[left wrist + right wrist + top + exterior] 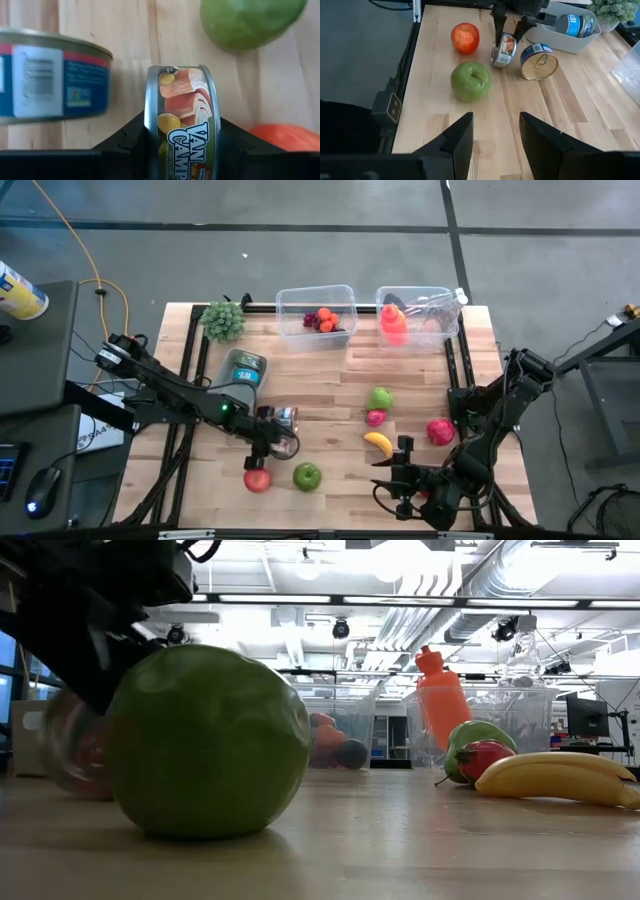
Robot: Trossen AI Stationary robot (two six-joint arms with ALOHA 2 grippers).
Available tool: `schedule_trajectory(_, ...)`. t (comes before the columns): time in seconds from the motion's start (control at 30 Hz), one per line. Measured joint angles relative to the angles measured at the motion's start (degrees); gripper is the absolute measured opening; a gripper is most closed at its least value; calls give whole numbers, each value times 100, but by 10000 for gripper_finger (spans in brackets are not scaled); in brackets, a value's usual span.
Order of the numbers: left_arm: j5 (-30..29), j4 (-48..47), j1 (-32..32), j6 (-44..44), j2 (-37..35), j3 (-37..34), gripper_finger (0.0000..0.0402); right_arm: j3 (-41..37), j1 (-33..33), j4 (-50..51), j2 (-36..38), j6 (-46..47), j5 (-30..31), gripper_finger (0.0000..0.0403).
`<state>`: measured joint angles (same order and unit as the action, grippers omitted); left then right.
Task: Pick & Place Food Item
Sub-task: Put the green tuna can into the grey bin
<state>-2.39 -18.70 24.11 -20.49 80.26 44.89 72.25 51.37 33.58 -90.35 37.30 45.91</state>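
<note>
Where the wooden worktop (330, 395) meets the lower edge of the overhead frame, the right arm's fingers (393, 471) rest right of centre, spread with a plain gap and empty; in the right wrist view they (492, 135) fill the bottom of the frame over bare wood. At lower centre of the overhead frame the left arm's fingers (270, 437) pinch a small tin (283, 445) standing on its edge; the left wrist view shows the tin (184, 120) clamped between both dark fingers (122, 142), its label showing fish slices. A second tin (539, 61) lies on its side just beside the first, lid facing out. Just below them in the overhead frame sit a red apple (257, 478) and a green apple (307, 475), side by side but apart. Right of centre lie a banana (378, 442), a small red fruit (375, 417), a green pear (381, 397) and a larger red fruit (439, 431). At centre left a grey tray (243, 368) holds a blue-labelled tin. Along the top edge, from left to right, stand a green plant (223, 320), a clear bin (316, 317) with small fruits, and another clear bin (417, 314) holding an orange bottle (393, 322).
</note>
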Motion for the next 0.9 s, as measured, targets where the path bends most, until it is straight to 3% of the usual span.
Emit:
schedule_trajectory(0.2,-86,-1454,0,45,-39,899,148,0,-15,1,0,-229,53,149)
schedule_trajectory(0.37,-33,-2250,-2,591,-107,1682,156,0,-78,2,0,-450,62,149)
schedule_trajectory(0.53,-579,-3526,-67,676,-277,2376,147,0,-194,2,0,-694,53,149)
schedule_trajectory(0.9,-503,-4934,-1454,1482,-1072,2433,151,0,-385,15,0,-1053,-11,149)
